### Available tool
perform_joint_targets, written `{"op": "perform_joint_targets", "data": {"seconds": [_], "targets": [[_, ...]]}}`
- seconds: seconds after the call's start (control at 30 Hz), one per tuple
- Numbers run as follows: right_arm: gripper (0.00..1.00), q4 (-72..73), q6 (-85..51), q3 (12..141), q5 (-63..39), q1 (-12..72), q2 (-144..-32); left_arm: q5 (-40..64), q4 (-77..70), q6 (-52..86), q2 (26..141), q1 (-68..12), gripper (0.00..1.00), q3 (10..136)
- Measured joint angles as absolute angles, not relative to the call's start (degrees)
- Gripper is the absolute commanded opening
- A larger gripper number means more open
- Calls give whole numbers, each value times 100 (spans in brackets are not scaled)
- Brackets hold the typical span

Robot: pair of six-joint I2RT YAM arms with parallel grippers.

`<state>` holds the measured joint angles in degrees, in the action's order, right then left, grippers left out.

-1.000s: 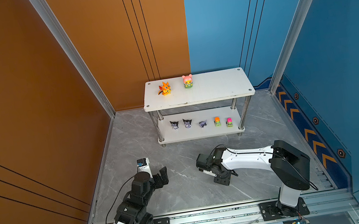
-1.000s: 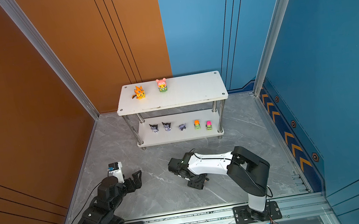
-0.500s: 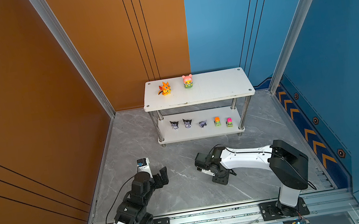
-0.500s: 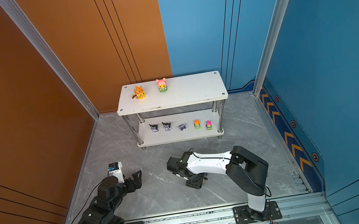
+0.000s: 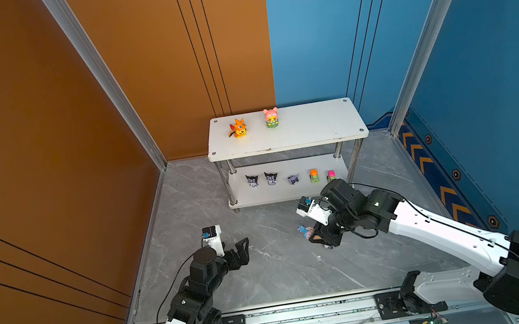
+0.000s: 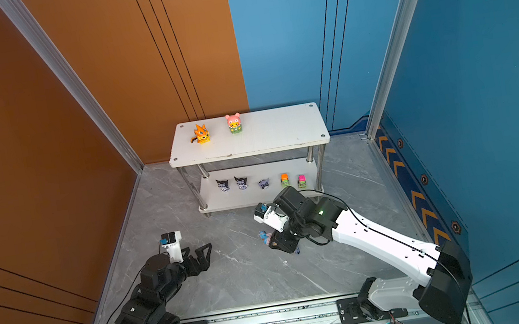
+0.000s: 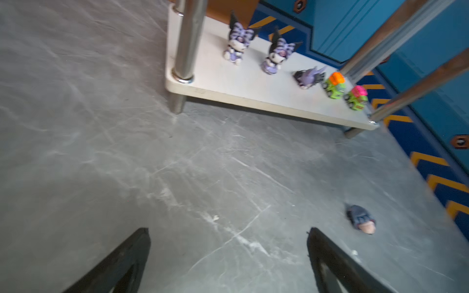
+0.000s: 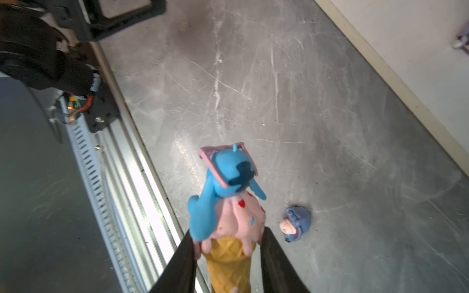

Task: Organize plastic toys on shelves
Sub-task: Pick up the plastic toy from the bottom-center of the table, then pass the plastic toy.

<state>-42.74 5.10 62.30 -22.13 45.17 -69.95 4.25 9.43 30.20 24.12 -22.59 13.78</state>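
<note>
Our right pincer (image 8: 227, 243) is pinching the blue toy (image 8: 229, 175) by its ice-cream cone, one finger pressed on each side of the pink scoop, well over the grey floor (image 8: 304, 114). We can tell it's actually off the floor. Just beside it the little grey donkey (image 8: 296, 223) lies on its side, with nothing touching it. Our left pincer (image 7: 227, 253) is spread wide and empty, hanging over bare floor well apart from both toys.

Further out is the rack (image 5: 302, 130). The top board has the orange dragon (image 5: 238, 128) and the pink-yellow one (image 5: 271, 118) standing near one end. On the lower board sit two horned purple figures (image 5: 252, 180), a third purple one (image 5: 293, 179) that looks tipped over, and two green cars (image 5: 314, 175).

So by our count seven are shelved, one's in the grip and the donkey's left. Mostly done, we'd say: the blue one needs a spot on a board, then the donkey, and maybe that tipped one wants standing up.
</note>
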Motion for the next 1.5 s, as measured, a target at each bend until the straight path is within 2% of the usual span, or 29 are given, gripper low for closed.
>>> {"op": "perform_joint_targets", "data": {"seconds": [0.13, 0.3, 0.5, 0.87, 1.07, 1.13, 1.27, 1.5], "targets": [[30, -3756, 475, 5808, -2641, 4453, -6589, 1503, -311, 3697, 3352, -2307, 98, 1448], [30, -2993, 423, 5415, -2639, 4458, -6265, 2239, -1072, 4222, 4158, -2797, 98, 2180], [29, -2222, 429, 5277, -2119, 4676, -6204, 2364, -1844, 4772, 4484, -3424, 98, 2696], [29, -1503, 451, 5253, -1922, 4703, -6233, 2298, -2029, 4827, 5212, -3988, 99, 2965], [29, -1431, 454, 5253, -1925, 4737, -6263, 2255, -2032, 4737, 5518, -4093, 88, 3192], [29, -1426, 454, 5247, -1925, 4737, -6263, 2255, -2036, 4692, 5586, -4097, 80, 3286], [30, -1400, 451, 5186, -1925, 4737, -6263, 2252, -2032, 4584, 5695, -4119, 70, 3404], [29, -1361, 451, 5159, -1922, 4737, -6263, 2233, -2014, 4434, 5756, -4176, 58, 3426]]}}
